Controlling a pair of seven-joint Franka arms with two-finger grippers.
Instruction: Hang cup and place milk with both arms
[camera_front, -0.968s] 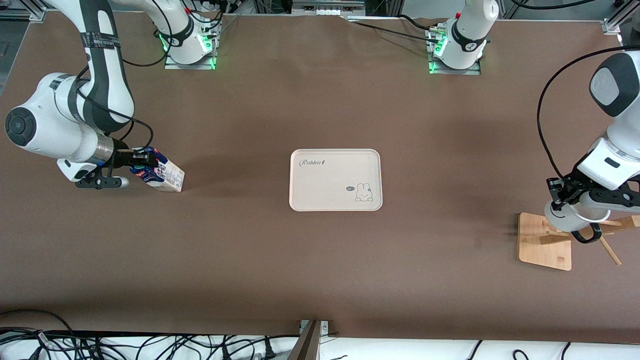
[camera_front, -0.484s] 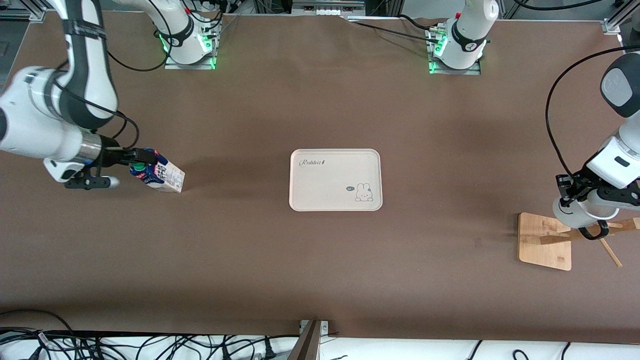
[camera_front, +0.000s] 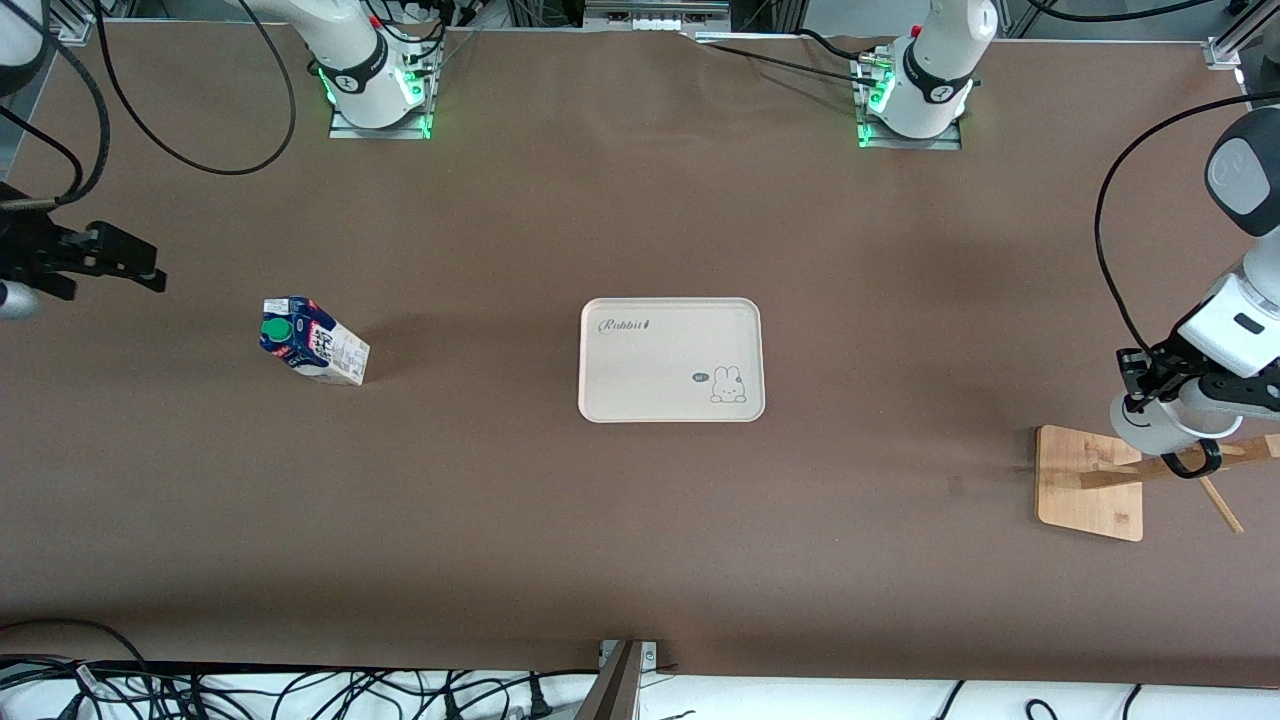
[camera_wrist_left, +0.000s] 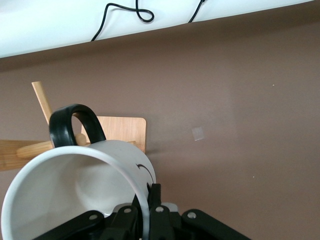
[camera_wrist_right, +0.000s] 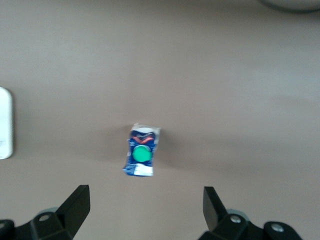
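Note:
The milk (camera_front: 313, 340) stands alone on the brown table toward the right arm's end, its green cap showing; it also shows in the right wrist view (camera_wrist_right: 141, 155). My right gripper (camera_front: 155, 272) is open and empty, high above the table's end, apart from the milk, which sits well below it in the right wrist view (camera_wrist_right: 146, 195). My left gripper (camera_front: 1135, 392) is shut on the rim of the white cup (camera_front: 1150, 425), held over the wooden rack (camera_front: 1080, 480). In the left wrist view the gripper (camera_wrist_left: 147, 196) pinches the cup wall (camera_wrist_left: 115, 155), and the black handle (camera_wrist_left: 75, 120) is at a wooden peg.
A cream rabbit tray (camera_front: 670, 345) lies mid-table, its edge in the right wrist view (camera_wrist_right: 4, 122). The rack's base (camera_wrist_left: 122, 130) and slanted pegs stand near the left arm's end. Cables run along the table's front edge.
My right gripper has let go of the milk and pulled up and away toward the table's end. The milk stays in place. My left gripper with the cup has shifted slightly over the rack.

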